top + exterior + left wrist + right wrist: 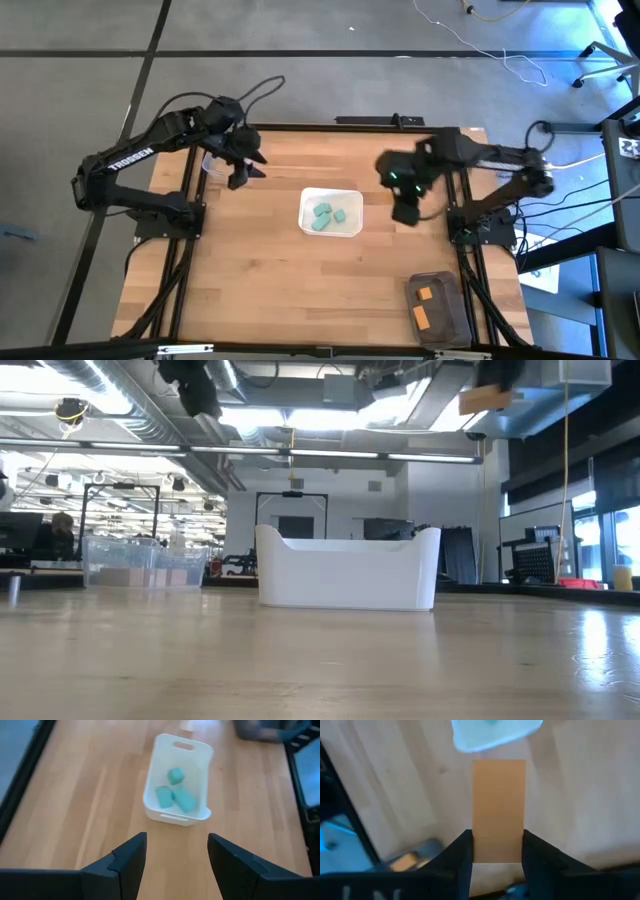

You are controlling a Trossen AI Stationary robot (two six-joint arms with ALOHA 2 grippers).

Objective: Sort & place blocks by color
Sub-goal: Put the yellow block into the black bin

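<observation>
Right gripper [497, 851] holds an orange rectangular block [498, 810] above the wooden counter [260, 270].
Its fingers clamp the block's end; left gripper [177, 857] fingers half open, empty; three teal blocks [174, 792] lie in the white plastic tray [200, 757].

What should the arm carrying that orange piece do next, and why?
Probably swing toward the dark tray at the table's near right corner. The right claw is shut on an orange block, held high above the table, and that tray already holds two orange blocks. The white tray holds only teal blocks, so it seems the wrong place. The left claw waits open.
</observation>
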